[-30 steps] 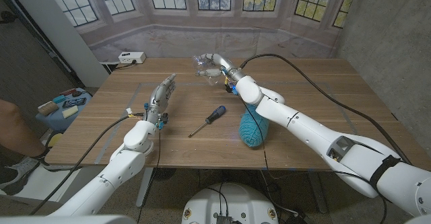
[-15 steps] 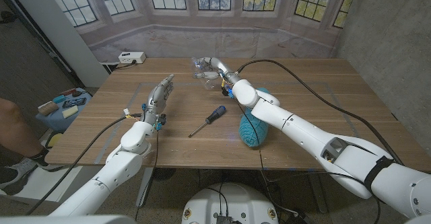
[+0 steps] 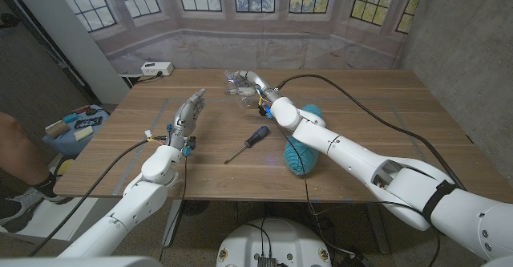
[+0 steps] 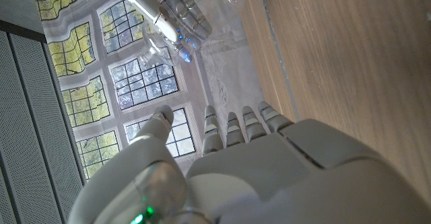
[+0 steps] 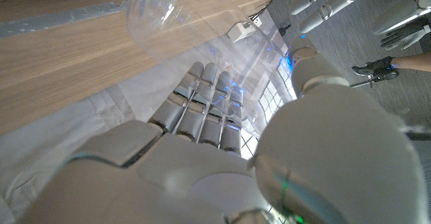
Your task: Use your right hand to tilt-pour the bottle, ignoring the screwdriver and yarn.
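Clear colourless bottle (image 3: 240, 83), teal yarn (image 3: 301, 148), screwdriver (image 3: 247, 144) with blue-and-black handle, light brown wood-grain desk (image 3: 377, 115), pale grey-white right hand (image 3: 255, 83)

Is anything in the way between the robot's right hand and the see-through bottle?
No. The right hand already holds the clear bottle, lifted and tipped over the table's far side. The screwdriver and the teal yarn lie nearer the robot, not between them.
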